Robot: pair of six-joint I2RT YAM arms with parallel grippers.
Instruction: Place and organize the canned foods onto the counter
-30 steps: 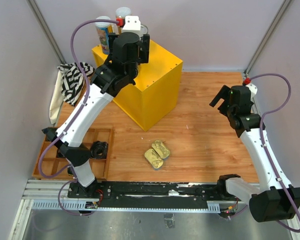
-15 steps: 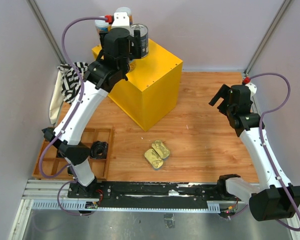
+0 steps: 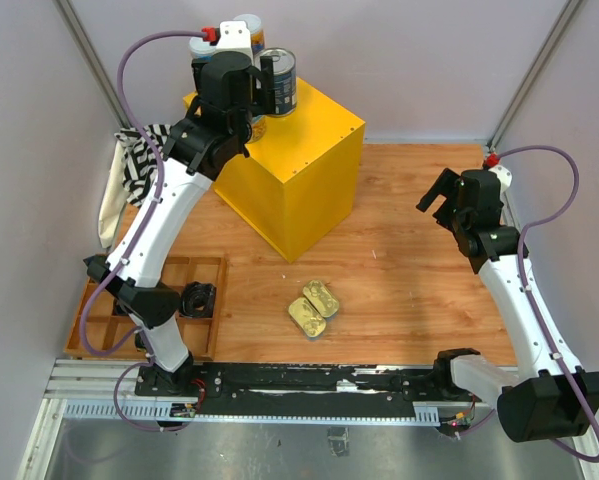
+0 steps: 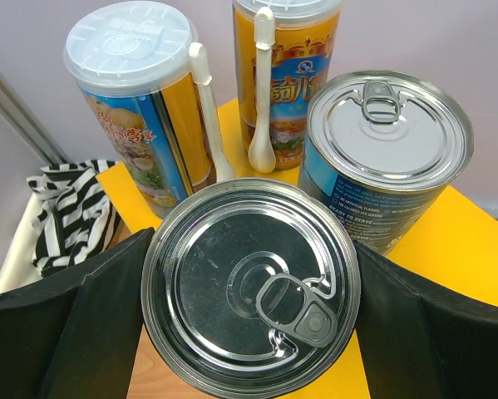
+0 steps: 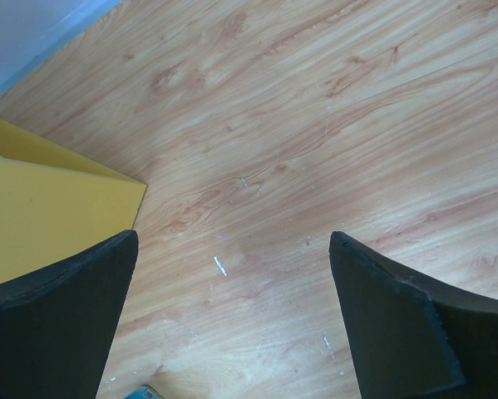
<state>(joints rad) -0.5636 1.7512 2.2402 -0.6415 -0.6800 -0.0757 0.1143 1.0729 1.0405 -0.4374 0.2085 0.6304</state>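
Note:
My left gripper (image 3: 249,100) is over the back left of the yellow counter (image 3: 309,150), shut on a silver-topped can (image 4: 250,287); its fingers (image 4: 91,332) press both sides. The gripper hides that can in the top view. The second blue-labelled can (image 3: 282,82) stands on the counter just right of it and also shows in the left wrist view (image 4: 386,154). Two tall white-lidded cylinders (image 4: 136,91) (image 4: 286,75) stand behind at the back left corner. Two gold tins (image 3: 320,297) (image 3: 307,317) lie on the wooden floor. My right gripper (image 3: 437,195) is open and empty above the floor (image 5: 232,316).
A wooden compartment tray (image 3: 99,310) with a small black object (image 3: 197,298) sits at the front left. A striped cloth (image 3: 144,165) on a white bag lies left of the counter. The counter's corner (image 5: 49,216) shows in the right wrist view.
My left gripper has moved left and back over the counter top with its can, uncovering the other blue-labelled can. The right arm has not moved.

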